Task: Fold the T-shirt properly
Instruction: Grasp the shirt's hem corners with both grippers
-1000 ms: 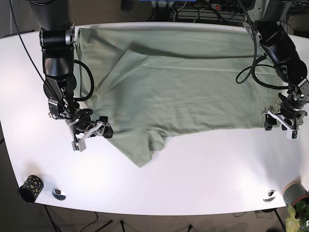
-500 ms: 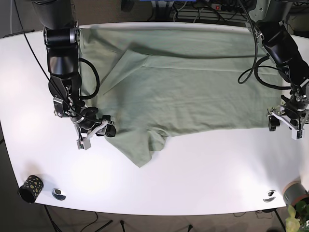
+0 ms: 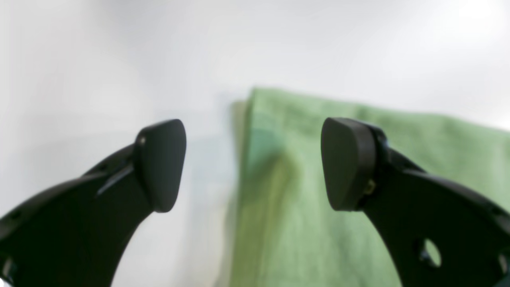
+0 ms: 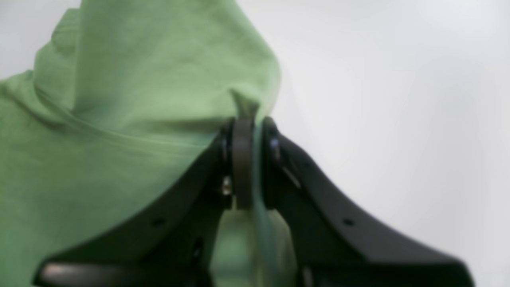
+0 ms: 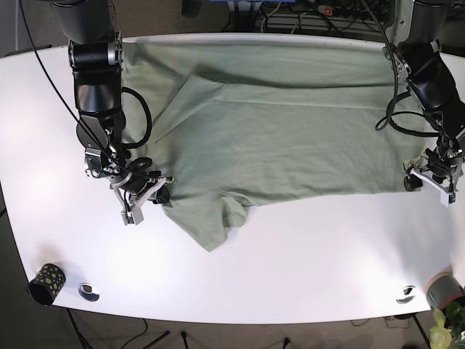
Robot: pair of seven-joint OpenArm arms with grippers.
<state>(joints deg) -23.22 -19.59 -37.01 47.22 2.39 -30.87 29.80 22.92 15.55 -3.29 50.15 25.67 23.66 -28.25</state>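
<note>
T-shirt (image 5: 276, 131), pale green, spread across the far half of the white table (image 5: 290, 269) with one rumpled point trailing toward the near edge. At the base view's left, the right gripper (image 5: 145, 195) sits at the shirt's side edge, its jaws pressed together on a pinched fold of cloth (plain in the wrist view). At the right, the left gripper (image 5: 430, 177) rests by the shirt's other edge, jaws spread wide, nothing between them but the cloth's border beneath.

place: robotics lab | evidence: white table (image 5: 290, 276), cables and power strip (image 5: 330, 10) behind, tripod legs below
</note>
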